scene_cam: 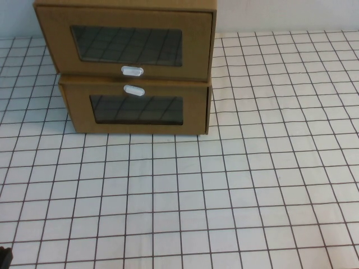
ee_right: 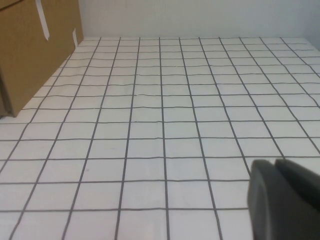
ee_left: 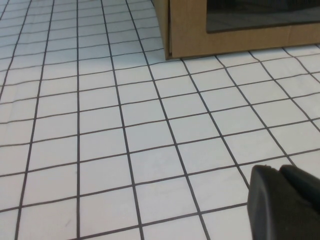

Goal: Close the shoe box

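Two cardboard boxes are sitting stacked at the far left of the bench (scene_cam: 269,185), which is wearing a white cloth ruled with a dark grid. From the high view, the shoe box (scene_cam: 126,39) is lying on top, its clear window (scene_cam: 128,45) facing me and its white pull tab (scene_cam: 132,71) just below that window. Under it the lower box (scene_cam: 137,106) is carrying its own white tab (scene_cam: 134,90) above its window. The top box's front is standing a little to the left of the lower one's. Neither of my arms is reaching into the working area; only a dark scrap is showing at the near left corner, too little to name.

Looking along my left wrist, my left hand (ee_left: 285,202) is hovering over bare cloth, near the lower box's front corner (ee_left: 187,30) but well apart from it. Only a dark edge of the hand is showing, so I cannot tell how wide it is standing, and nothing is showing in its grip.

Looking along my right wrist, my right hand (ee_right: 282,200) is hanging over open cloth, well apart from the brown cardboard side (ee_right: 35,50) of the stack, which is bearing strips of white tape (ee_right: 42,20). Again I cannot tell its opening.
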